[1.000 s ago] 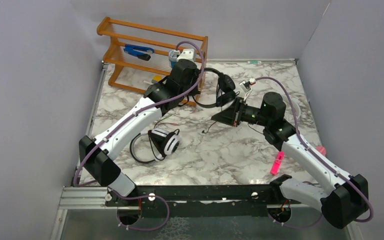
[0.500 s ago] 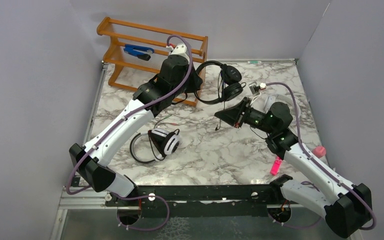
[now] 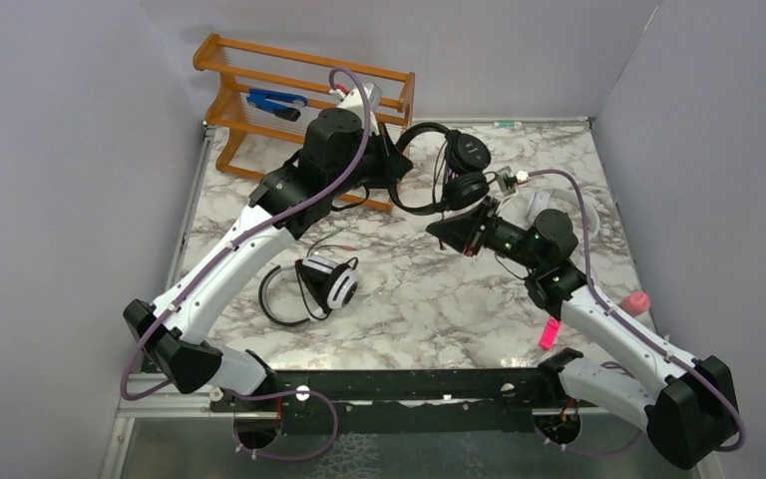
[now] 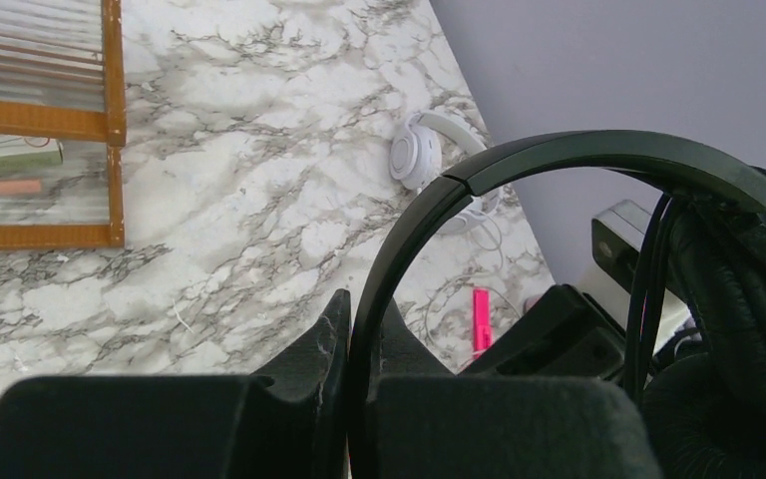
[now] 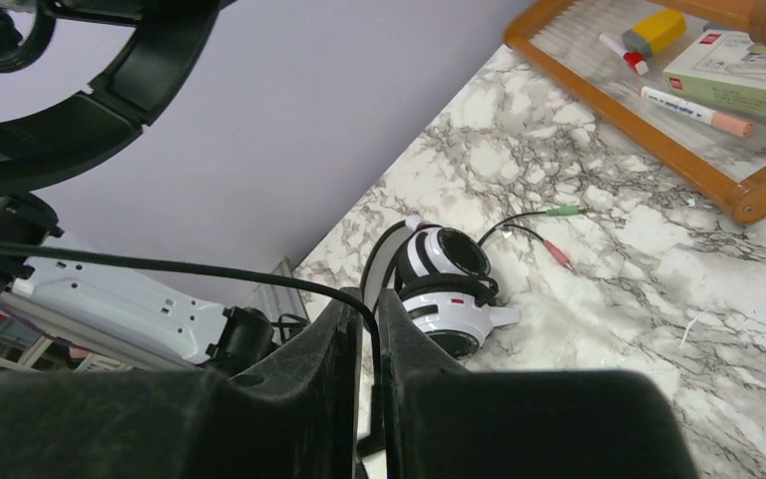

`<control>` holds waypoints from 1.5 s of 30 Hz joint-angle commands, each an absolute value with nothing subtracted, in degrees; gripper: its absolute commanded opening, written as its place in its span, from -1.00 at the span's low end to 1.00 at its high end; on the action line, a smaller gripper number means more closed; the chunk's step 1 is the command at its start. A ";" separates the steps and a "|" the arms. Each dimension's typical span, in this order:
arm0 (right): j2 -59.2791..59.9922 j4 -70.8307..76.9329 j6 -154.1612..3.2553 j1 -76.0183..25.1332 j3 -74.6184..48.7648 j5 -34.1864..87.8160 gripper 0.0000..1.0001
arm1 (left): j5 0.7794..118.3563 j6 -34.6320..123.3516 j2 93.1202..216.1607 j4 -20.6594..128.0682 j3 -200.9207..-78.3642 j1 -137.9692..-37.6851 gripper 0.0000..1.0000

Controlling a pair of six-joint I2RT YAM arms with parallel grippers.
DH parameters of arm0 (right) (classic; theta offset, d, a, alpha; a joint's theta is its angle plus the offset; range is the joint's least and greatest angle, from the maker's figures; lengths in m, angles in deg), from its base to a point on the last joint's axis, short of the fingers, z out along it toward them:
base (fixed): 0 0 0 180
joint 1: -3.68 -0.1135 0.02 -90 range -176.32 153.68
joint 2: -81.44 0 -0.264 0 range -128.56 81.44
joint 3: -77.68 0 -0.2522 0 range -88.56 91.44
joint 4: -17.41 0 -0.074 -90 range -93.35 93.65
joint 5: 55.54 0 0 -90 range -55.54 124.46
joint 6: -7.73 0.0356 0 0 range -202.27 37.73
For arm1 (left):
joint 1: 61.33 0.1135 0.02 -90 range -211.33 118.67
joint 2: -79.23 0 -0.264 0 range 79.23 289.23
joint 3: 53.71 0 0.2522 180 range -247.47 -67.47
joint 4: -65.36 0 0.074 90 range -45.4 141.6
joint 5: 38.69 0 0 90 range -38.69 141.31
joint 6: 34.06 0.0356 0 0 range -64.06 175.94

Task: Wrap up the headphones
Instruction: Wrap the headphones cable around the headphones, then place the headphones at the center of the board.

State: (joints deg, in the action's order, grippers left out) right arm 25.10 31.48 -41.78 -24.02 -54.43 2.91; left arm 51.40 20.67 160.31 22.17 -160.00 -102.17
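Note:
My left gripper (image 3: 391, 165) is shut on the headband of the all-black headphones (image 3: 459, 170) and holds them above the table; the band (image 4: 519, 170) rises from between its fingers. My right gripper (image 3: 437, 230) is shut on the black headphones' thin cord (image 5: 209, 269), just below the ear cups. The white headphones with black pads (image 3: 331, 282) lie on the marble at the left, also in the right wrist view (image 5: 449, 284). The all-white headphones (image 4: 429, 160) lie at the far right, mostly hidden behind my right arm in the top view (image 3: 537, 203).
A wooden rack (image 3: 289, 100) with pens and small boxes stands at the back left. A pink clip (image 3: 553, 326) and a pink round object (image 3: 638, 301) lie at the right. Grey walls close in the marble table (image 3: 409, 309).
My left gripper has swung the black headphones up and to the right. My right gripper has moved slightly toward the back, still pinching the cord. The other headphones have not moved.

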 commanded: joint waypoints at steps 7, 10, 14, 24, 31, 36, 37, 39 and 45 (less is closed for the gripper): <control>14.31 14.81 -54.03 -20.10 -44.31 -19.84 -0.93 | 73.28 52.59 156.83 30.28 -148.93 -101.85 -1.00; 10.32 8.29 -56.35 -19.97 -44.40 -27.33 -0.93 | 75.70 67.85 155.48 31.45 -141.07 -101.93 -1.00; 6.55 -4.04 -61.84 -19.96 -44.76 -30.93 -0.95 | 72.25 76.38 157.80 33.66 -135.12 -102.28 -1.00; 3.99 -18.82 -65.50 -19.98 -47.79 -20.22 -0.93 | 63.39 82.88 173.12 39.57 -134.40 -105.04 -1.00; -4.78 -12.58 -61.54 -19.96 -52.51 -10.96 -0.75 | 61.95 85.72 179.33 40.95 -132.46 -107.43 -1.00; -4.73 -4.10 -55.70 -19.98 -57.39 -9.74 -0.70 | 61.33 85.86 180.86 42.80 -130.25 -108.14 -1.00; -3.87 -4.39 -55.34 -19.96 -57.67 -7.80 -0.66 | 61.31 85.95 181.41 43.00 -129.77 -108.16 -1.00; -2.28 -5.49 -54.78 -19.96 -58.20 -3.72 -0.59 | 61.63 86.43 182.66 43.35 -128.68 -108.17 -1.00; 2.32 -4.10 -51.65 -19.96 -61.01 3.40 -0.41 | 60.69 87.17 184.63 44.75 -125.83 -108.76 -1.00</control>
State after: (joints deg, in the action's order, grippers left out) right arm -0.91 -7.53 -55.13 -19.78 -58.93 -3.26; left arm 62.92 85.00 182.85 42.15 -128.18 -108.11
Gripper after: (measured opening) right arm 0.281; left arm 0.047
